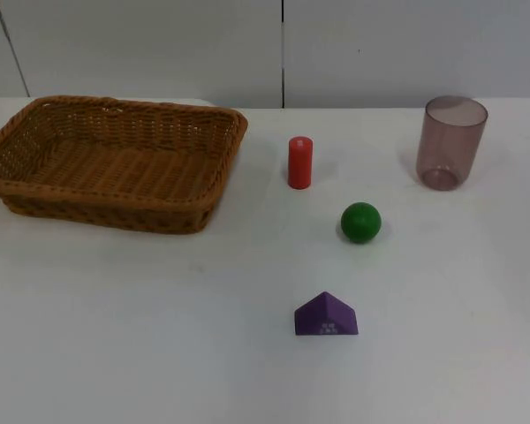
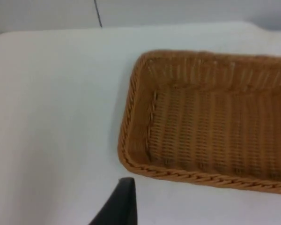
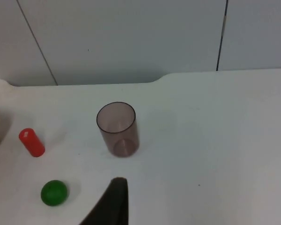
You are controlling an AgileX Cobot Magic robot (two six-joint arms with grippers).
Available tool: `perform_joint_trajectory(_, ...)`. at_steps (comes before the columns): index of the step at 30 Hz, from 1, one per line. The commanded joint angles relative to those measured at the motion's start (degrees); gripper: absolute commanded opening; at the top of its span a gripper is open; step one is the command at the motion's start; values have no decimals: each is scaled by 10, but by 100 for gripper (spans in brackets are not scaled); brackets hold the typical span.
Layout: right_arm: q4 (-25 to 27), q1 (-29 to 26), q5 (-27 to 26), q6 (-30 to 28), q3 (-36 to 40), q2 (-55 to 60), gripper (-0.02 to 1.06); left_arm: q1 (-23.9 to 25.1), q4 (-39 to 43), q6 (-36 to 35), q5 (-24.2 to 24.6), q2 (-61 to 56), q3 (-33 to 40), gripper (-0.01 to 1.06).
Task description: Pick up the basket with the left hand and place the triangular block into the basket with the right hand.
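The wicker basket (image 1: 115,163) sits on the white counter (image 1: 159,336), well to the left of the red cylinder (image 1: 300,162). The purple triangular block (image 1: 326,315) lies nearer the camera than that cylinder, past the green ball (image 1: 360,222). A translucent cup (image 1: 450,143) stands upright, well to the cylinder's right. The left gripper (image 2: 124,206) hangs high above the counter, well away from the basket; the right gripper (image 3: 113,204) hangs high up, well away from the cup. Whether either gripper is spread or pressed together, I cannot tell.
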Motion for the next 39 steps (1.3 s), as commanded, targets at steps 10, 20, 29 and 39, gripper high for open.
perform_joint_trajectory(10,2,0,5,-10,-5,-3,104,46,-192,202,-73,165,-19,105)
perform_joint_trajectory(20,2,0,5,-10,-5,-3,104,122,-318,405,-45,292,-104,105)
perform_joint_trajectory(29,5,0,46,-10,-5,-3,104,127,-321,445,-11,417,-234,105)
perform_joint_trajectory(39,5,0,58,-14,-5,-3,104,130,-317,485,0,516,-334,105)
